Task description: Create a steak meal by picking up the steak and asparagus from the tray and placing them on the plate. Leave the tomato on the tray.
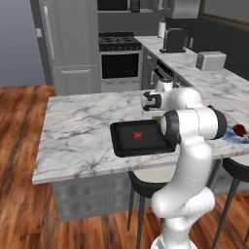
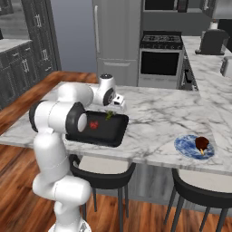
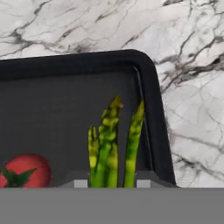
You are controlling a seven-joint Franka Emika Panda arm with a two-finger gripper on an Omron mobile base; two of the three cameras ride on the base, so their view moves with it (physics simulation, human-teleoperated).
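Because the asparagus (image 3: 113, 144) is a thin bunch of green stalks, I judge it light, fairly stiff along its length yet easy to bruise or snap if squeezed hard, and smooth enough to slide out of a loose pinch. Taking it across the stalks near the lower middle, where they lie bundled together, looks the safest hold; the tapered tips would splay apart. In the hand view the stalks rise from between the two finger tips at six o'clock, so the gripper (image 3: 109, 183) is clenched on the asparagus, whose tips point toward twelve o'clock over the tray (image 3: 151, 87), near its corner at one o'clock. I count three or four stalks in the bunch, moving as one item.

At eight o'clock of that view lies the tomato (image 3: 24, 169), one only, bright red with a green stem, resting on the tray floor, apart from the stalks. It looks round and slick, so it may roll if the tray is nudged; it should stay where it is.

Farther off, in the right base view, one plate (image 2: 183, 146) sits on the marble counter (image 2: 154, 113) at about four o'clock, well apart from the tray. One steak (image 2: 202, 142) already rests on it, a dark, soft-looking lump, so the asparagus is the last item to carry over.
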